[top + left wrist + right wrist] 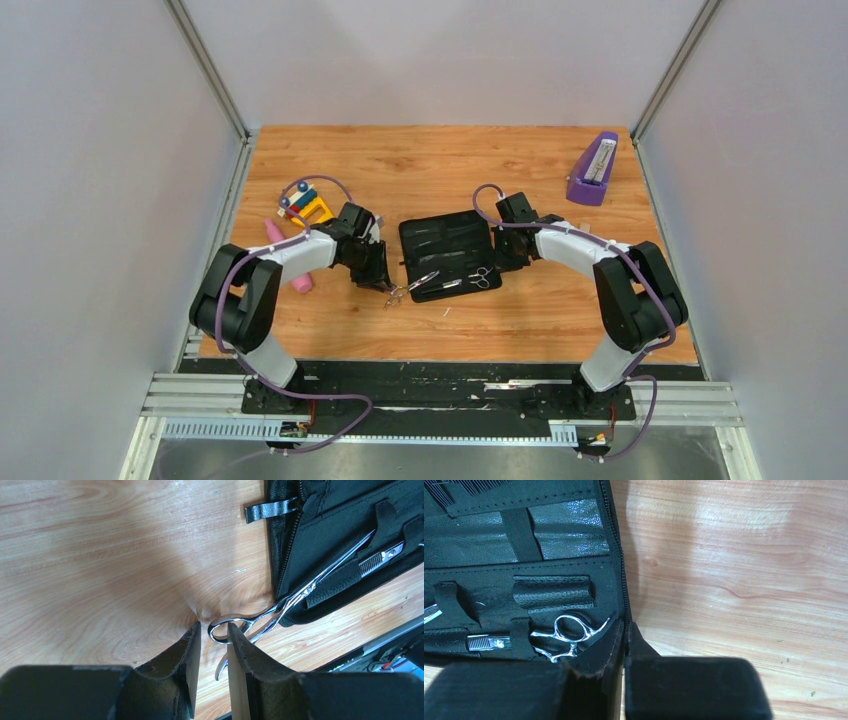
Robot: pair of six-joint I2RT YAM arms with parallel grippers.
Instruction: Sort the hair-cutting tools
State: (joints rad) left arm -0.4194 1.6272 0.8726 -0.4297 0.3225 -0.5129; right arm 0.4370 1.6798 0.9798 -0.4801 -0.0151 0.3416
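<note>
at the near edge, both arm bases sit on a black plate (440, 385) in front of the wooden table (330, 330). the left gripper (214, 630) is low over the wood just left of the black zip case (450, 255), its fingers (189, 650) released and a little apart. the rim of one finger ring of the nearer scissors (280, 610) lies in that gap, and the right fingertip overlaps the ring. these scissors lie aslant: the handles are out on the table past the case's near left corner, and the blades run into the case under a black strap (332, 592). the second scissors (566, 637), with a toothed blade, lie inside the case along its near side, tucked under straps, their rings towards the right edge. the right gripper (625, 630) is clenched on that right edge of the case, and the zip line runs straight in between its fingers (606, 647); its left finger hides part of the ring area. farther in, fine comb (469, 487) teeth show at the top of the right wrist view, mostly cut off by the frame. a zip pull tab (267, 511) lies on the wood beside the case. left of the case, the left forearm crosses over a pink tube (301, 283), and beyond it sits a small yellow, red and blue object (308, 207). well apart, near the far right corner, stands a purple object (592, 172).
</note>
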